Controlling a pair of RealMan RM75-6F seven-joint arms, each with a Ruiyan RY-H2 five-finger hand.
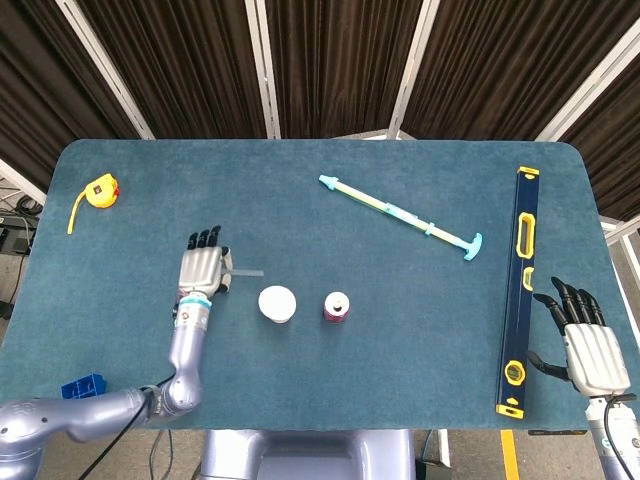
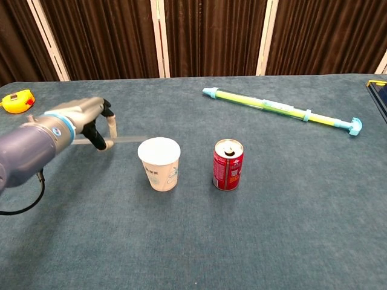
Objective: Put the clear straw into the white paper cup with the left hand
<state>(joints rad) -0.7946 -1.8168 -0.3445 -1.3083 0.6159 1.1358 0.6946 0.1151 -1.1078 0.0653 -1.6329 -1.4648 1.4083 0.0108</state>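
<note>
**A:** Dark curtain panels behind, blue felt tabletop (image 1: 400, 330) in front of us. Where's the straw?

**B:** Our left hand (image 1: 202, 270) has the clear straw (image 2: 124, 139) pinched between fingers and thumb. Chest view shows it roughly level, off the felt, free end pointing toward 3 o'clock. That tip is just short of the white paper cup (image 2: 159, 163), well below rim height.

**A:** Cup position?

**B:** Upright, mouth open, at 3 o'clock from the left hand. Red can (image 2: 228, 164) stands at the cup's 3 o'clock, apart from it.

**A:** So which step?

**B:** We judge the grasp is done and the lift has just begun. Straw isn't over the mouth yet.

**A:** Next move?

**B:** Likely bring the hand toward 3 o'clock and up, then tilt the wrist so the free end drops into the opening, then let go. Level as it is, the straw would just lie across the rim or nudge the cup.

**A:** Right side?

**B:** Right hand (image 1: 590, 345) is at the tabletop's near edge, around 4 o'clock, fingers spread, holding nothing. Spirit level (image 1: 520, 290) lies just beside it. Long pump tube (image 1: 400, 215) and yellow tape measure (image 1: 98, 190) are well clear of the work.
</note>
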